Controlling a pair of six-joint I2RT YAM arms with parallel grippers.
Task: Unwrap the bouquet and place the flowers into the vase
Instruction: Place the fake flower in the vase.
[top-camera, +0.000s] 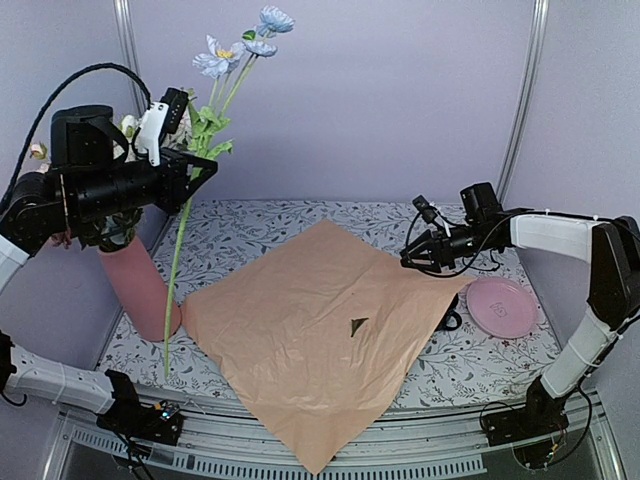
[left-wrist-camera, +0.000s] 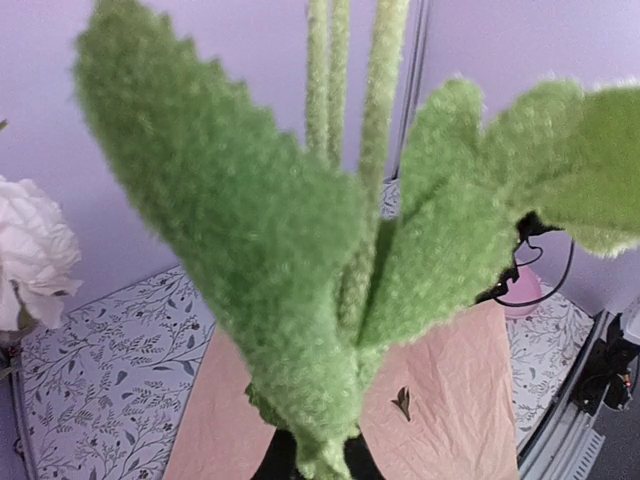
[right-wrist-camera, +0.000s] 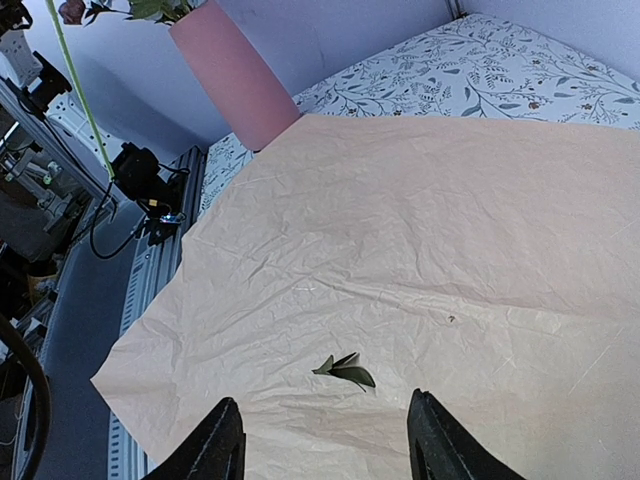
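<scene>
Flowers: we see pale blue petals on green stems.
Vase: we see plain pink.
Paper: we see peach-orange.
Desk: we see white with a grey-green leaf print.
Plate: we see pink.

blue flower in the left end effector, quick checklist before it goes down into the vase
1. Grip: left end effector shut on the blue flower, held just below the leaves. Ok.
2. Stem lined up over the vase: its lower end hangs outside, beside the vase wall and below the rim. Not ok.
3. Vase standing on the table. Ok.
4. Room at the vase mouth: the left arm hides it in the top view. Cannot tell.
5. Right end effector open, holding nothing, over the paper and far from the vase. Ok.
6. Paper spread flat, with only a loose leaf on it. Ok.
</scene>
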